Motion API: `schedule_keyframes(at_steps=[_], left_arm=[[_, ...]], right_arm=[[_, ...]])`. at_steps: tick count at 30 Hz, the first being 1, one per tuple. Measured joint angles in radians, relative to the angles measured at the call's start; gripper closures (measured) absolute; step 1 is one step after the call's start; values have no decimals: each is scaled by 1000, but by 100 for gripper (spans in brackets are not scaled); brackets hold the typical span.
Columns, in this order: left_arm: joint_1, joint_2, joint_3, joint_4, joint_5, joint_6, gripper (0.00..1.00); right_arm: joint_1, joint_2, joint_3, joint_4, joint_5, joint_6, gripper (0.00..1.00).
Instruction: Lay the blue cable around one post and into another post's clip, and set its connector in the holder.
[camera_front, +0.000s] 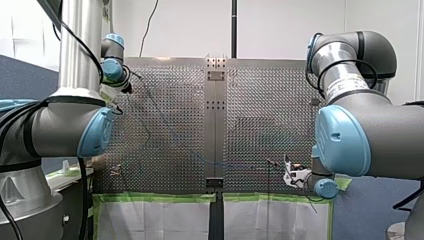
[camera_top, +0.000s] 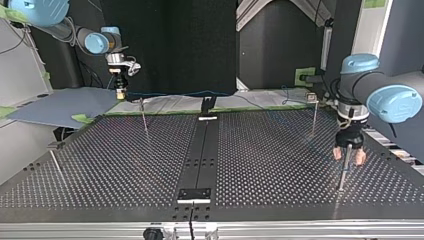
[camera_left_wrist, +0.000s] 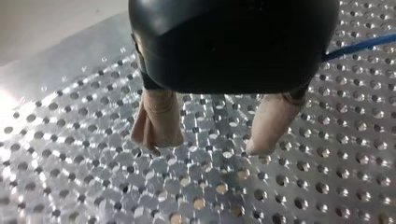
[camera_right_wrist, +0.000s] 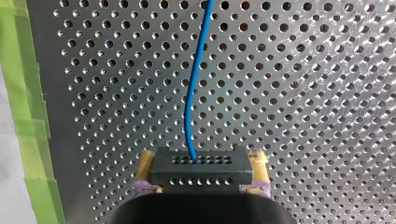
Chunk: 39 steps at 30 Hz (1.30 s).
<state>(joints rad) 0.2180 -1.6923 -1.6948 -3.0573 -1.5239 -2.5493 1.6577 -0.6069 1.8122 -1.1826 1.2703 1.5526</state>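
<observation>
My right tool (camera_right_wrist: 201, 163) is clamped on the black connector (camera_right_wrist: 201, 176), pinching it by its two ends. That rigid block is the sound place to hold. The blue cable (camera_right_wrist: 194, 84) leaving it is thin, light and limp, so I judge it will sag and trail. It runs ahead over the counter (camera_right_wrist: 303, 93). Further off, my left tool (camera_left_wrist: 209, 145) hangs spread and empty, near a thin post (camera_top: 342, 175).
</observation>
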Motion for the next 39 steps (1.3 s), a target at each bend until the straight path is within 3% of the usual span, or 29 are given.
schedule_keyframes(at_steps=[8,12,19,39], left_arm=[[-1,2,0,-67,-2,-66,0],[-1,17,0,-100,18,-100,0],[1,42,0,-121,43,-157,0],[24,77,-38,-172,36,-266,0]], right_arm=[[2,0,0,0,0,-1,100],[3,0,0,0,0,-2,100],[4,0,0,2,0,-4,100],[6,1,0,0,1,-6,100]])
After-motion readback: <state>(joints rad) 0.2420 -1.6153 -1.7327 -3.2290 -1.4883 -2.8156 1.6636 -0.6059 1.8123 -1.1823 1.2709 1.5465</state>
